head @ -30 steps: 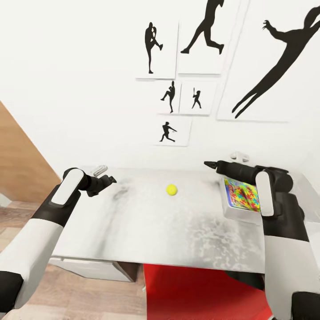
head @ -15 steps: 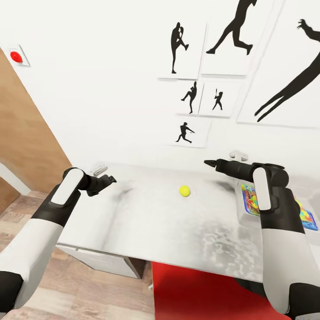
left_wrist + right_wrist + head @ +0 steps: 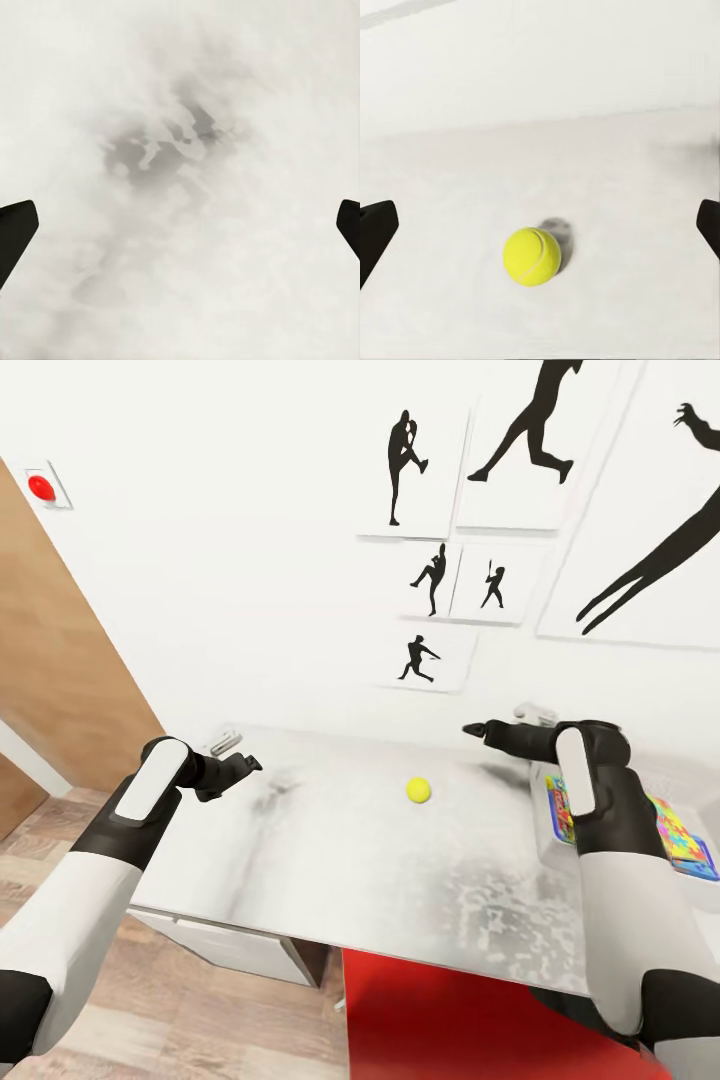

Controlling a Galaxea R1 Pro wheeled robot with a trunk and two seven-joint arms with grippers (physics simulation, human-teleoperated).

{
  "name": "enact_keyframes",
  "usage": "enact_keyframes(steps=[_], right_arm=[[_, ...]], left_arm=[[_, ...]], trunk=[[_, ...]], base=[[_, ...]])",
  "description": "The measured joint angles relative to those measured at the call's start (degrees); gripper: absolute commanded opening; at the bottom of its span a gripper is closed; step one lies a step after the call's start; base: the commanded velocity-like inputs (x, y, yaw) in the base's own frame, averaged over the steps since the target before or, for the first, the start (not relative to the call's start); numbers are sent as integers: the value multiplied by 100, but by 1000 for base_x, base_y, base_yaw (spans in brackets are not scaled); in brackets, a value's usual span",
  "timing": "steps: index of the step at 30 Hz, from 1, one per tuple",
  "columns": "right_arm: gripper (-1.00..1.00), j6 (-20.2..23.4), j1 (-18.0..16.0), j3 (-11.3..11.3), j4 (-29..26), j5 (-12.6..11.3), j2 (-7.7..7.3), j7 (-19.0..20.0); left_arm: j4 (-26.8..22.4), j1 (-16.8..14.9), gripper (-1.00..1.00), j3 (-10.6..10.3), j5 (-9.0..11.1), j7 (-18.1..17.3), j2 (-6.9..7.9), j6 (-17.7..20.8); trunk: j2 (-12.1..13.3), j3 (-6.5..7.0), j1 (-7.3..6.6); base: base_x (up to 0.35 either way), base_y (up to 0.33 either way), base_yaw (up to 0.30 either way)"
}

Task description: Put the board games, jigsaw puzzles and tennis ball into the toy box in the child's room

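- Since half a second ago the right forearm has drawn in a little toward the trunk and the right gripper [image 3: 472, 729] sits almost where it was; the whole head view has barely shifted, and the ball and left arm have kept their places.
- The table [image 3: 340, 860] spreads its mottled light-grey top across the middle of the head view, against the white wall with the black baseball-player silhouettes [image 3: 430, 575].
- The toy box [image 3: 548, 842] sits at the table's right end, largely behind the right forearm, with a bright jigsaw puzzle [image 3: 683, 838] showing inside it.
- The left gripper [image 3: 250, 763] hangs over the table's left end, well apart from the ball; in the left wrist view its dark fingers [image 3: 15, 229] stand wide apart over bare tabletop.
- The tennis ball [image 3: 418, 790] lies alone near the table's middle; in the right wrist view the ball [image 3: 532, 256] rests ahead of and between the spread fingers [image 3: 373, 231], touching neither.
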Motion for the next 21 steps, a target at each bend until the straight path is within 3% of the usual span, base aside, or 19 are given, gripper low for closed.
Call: enact_keyframes(steps=[2,9,10,21], right_arm=[[100,0,-176,3,451,8,10,-226],[100,-93,-510,9,1315,20,22,-459],[100,-273,-676,14,1820,33,29,-533],[100,-528,-978,29,2619,59,193,-654]], left_arm=[[-5,3,100,0,0,0,0,2],[-15,7,100,0,0,0,0,4],[-29,11,100,0,0,0,0,4],[-119,26,100,1,1,4,7,4]], trunk=[[0,0,0],[0,0,0],[0,0,0],[0,0,0]], base=[[0,0,3],[0,0,1],[0,0,0],[0,0,0]])
